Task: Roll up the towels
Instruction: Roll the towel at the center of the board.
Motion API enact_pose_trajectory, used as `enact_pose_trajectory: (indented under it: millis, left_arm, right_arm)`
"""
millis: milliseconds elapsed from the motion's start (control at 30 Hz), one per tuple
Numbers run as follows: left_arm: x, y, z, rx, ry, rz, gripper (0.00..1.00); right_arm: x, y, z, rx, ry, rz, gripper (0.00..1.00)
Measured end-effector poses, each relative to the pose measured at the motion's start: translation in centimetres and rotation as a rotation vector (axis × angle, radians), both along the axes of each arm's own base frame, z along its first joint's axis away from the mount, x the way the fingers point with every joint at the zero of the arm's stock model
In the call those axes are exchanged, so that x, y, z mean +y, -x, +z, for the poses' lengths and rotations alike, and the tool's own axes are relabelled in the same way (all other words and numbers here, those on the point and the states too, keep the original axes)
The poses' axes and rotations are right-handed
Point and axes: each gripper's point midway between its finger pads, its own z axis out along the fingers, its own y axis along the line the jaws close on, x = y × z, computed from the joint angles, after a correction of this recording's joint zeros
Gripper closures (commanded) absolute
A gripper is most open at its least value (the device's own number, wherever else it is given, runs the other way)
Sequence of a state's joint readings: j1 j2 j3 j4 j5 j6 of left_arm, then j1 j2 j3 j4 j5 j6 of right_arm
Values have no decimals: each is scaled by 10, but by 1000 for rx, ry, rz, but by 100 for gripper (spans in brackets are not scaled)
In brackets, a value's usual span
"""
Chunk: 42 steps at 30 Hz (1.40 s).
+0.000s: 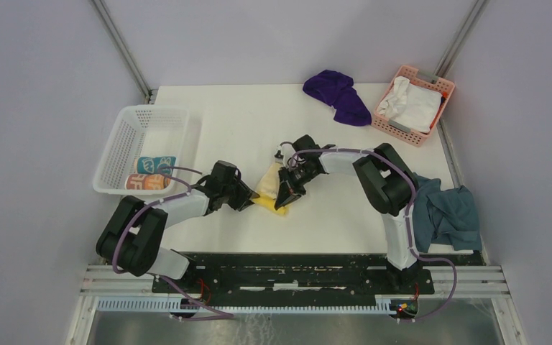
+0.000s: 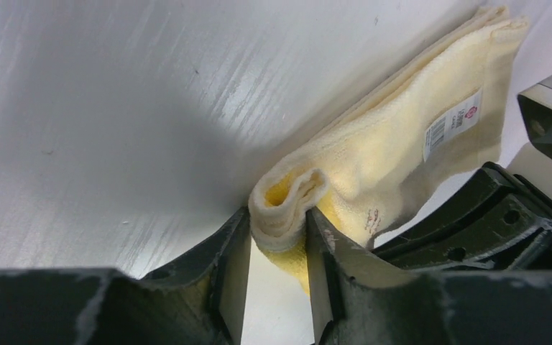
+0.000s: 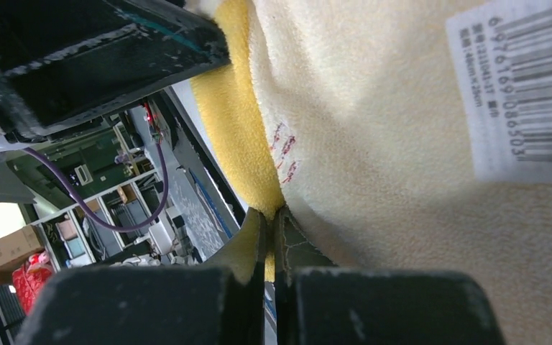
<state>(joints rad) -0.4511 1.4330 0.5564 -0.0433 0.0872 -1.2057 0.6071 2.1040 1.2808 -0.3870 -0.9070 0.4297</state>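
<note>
Pale yellow towel (image 1: 269, 188), toward the near edge of the desk (image 1: 223, 122), is pinched at its rolled end by the left hand (image 2: 277, 237) and at one edge by the right hand (image 3: 272, 230), so the roll could be undone by slack.

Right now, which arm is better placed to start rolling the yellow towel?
Probably left: the left pincer grips the yellow towel at its curled end, ready to turn it, while the right pincer only pinches an edge.

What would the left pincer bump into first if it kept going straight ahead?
The yellow towel: its folded end sits right inside the left pincer. Past that, probably the right pincer.
</note>
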Motion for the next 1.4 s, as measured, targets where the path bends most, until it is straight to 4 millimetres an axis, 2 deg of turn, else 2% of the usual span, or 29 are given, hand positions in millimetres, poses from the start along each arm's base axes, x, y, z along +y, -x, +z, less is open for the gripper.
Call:
enact_pose_trajectory:
  millis: [100,200,367,467,567,667,767,833,967,1100,1300,1400]
  left_arm:
    - [1,0,-3,4,-7,3,77]
    - [1,-2,-4,9,-8,3,86]
    - [0,-5,-4,7,-15,-14,88]
    - [0,-5,-3,10,-25,-23,89]
    - [1,-4,-3,16,-33,-29,89]
    - [1,-3,-3,25,-38,-31,89]
    - [2,-2,-3,30,-43,-33,88]
    - [2,-2,-3,34,-45,-33,89]
    - [3,-1,-3,38,-48,-35,89]
    - [3,-1,-3,40,-48,-36,88]
    - [2,0,-3,45,-44,-39,88]
    - [2,0,-2,46,-41,-40,88]
  right_arm:
    - [1,-4,3,-13,11,2,92]
    - [0,-10,4,-45,39,4,77]
    - [-9,-15,4,-172,118,26,56]
    - [-16,-14,18,-326,172,46,45]
    - [-17,-11,37,-495,210,78,39]
    - [-8,-3,56,-709,242,136,38]
    - [3,4,59,-859,271,191,37]
    - [8,10,52,-941,302,232,38]
    - [1,18,31,-1045,382,303,38]
    - [2,17,20,-1132,430,352,40]
    - [8,12,3,-1197,467,394,49]
    - [6,10,-4,-1207,490,411,60]
